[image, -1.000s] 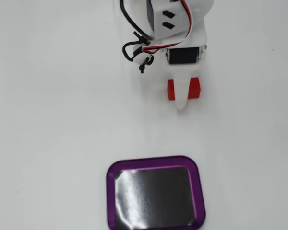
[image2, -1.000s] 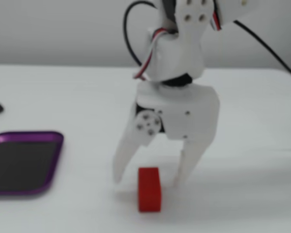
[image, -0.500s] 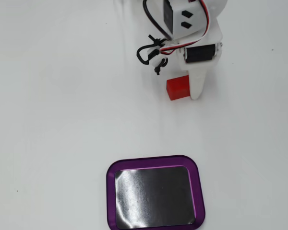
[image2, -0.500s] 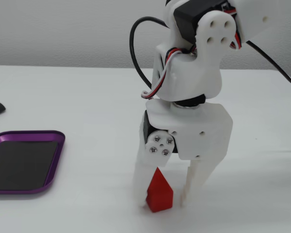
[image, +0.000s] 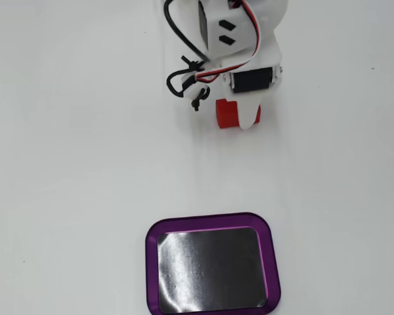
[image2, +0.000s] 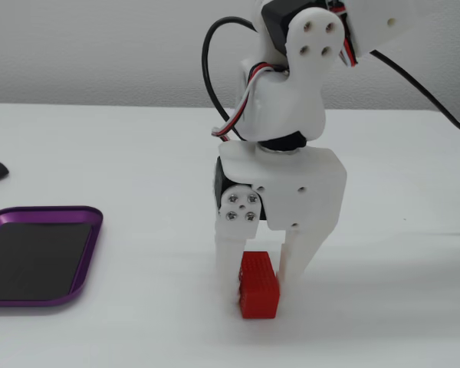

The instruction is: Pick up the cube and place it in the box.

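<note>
The white desk (image: 72, 164) is wide and mostly bare; in the view from above there is much free room to the left and between the arm and the box. The arm (image2: 291, 115) comes down from the top of both fixed views, with black and red-white cables (image: 184, 72) hanging at its left side.

The box (image: 212, 264) lies flat near the bottom edge of the view from above, and its lower rim is almost at the edge of the picture. In the side view it sits at the far left (image2: 88, 253), cut by the left edge, well apart from the arm.

The gripper (image2: 262, 282) points down, and its two fingers stand on both sides of the cube (image2: 259, 286), closed on it. The cube rests on the desk, its long side between the fingers. From above, only its red ends (image: 224, 113) show beside the white finger.
</note>
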